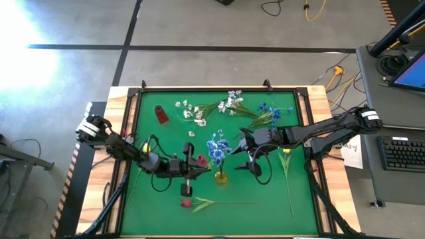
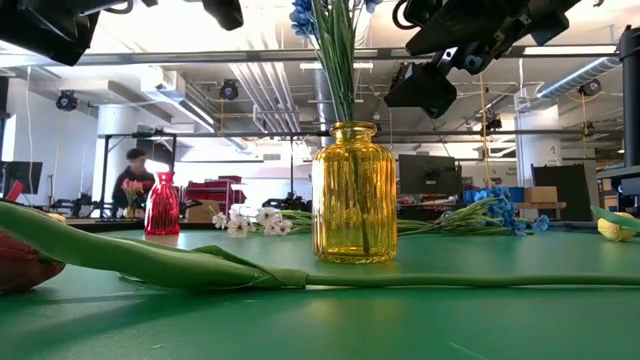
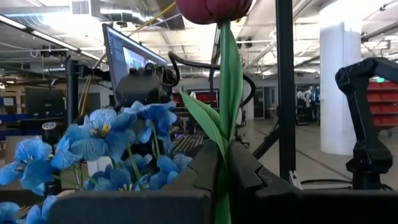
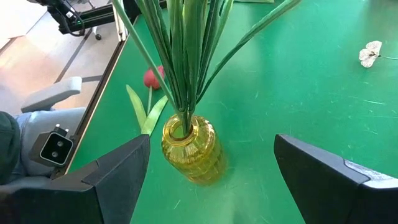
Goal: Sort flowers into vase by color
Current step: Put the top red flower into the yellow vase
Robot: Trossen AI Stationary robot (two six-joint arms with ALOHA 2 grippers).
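A yellow glass vase [image 1: 220, 176] [image 2: 354, 195] [image 4: 189, 148] stands on the green mat and holds blue flowers [image 1: 217, 147] by their stems. My left gripper [image 1: 190, 166] [image 3: 224, 171] hovers just left of it, shut on a red-pink tulip [image 3: 214, 9] [image 1: 201, 160]. My right gripper [image 1: 249, 157] [image 4: 211, 180] is open above the vase's right side, one finger on either side of it, touching nothing. A second red tulip [image 1: 186, 203] [image 2: 20, 262] lies on the mat near the front edge. A red vase [image 1: 161, 114] [image 2: 162, 205] stands at the far left. My left gripper pinches the tulip's green stem [image 3: 227, 134] between its two fingers, below the bloom. The fingers come about level from the table's left. The tulip is lifted clear of the mat; its bloom stands past the fingertips, and the fingers hide the lower stem.
White blossom sprays [image 1: 199, 111] [image 2: 250, 220] and more blue flowers [image 1: 269, 114] [image 2: 490, 212] lie along the mat's far side. A yellow tulip [image 1: 287, 151] [image 2: 615, 225] lies to the right, its stem pointing at the near edge. A person [image 2: 132, 180] stands in the room behind.
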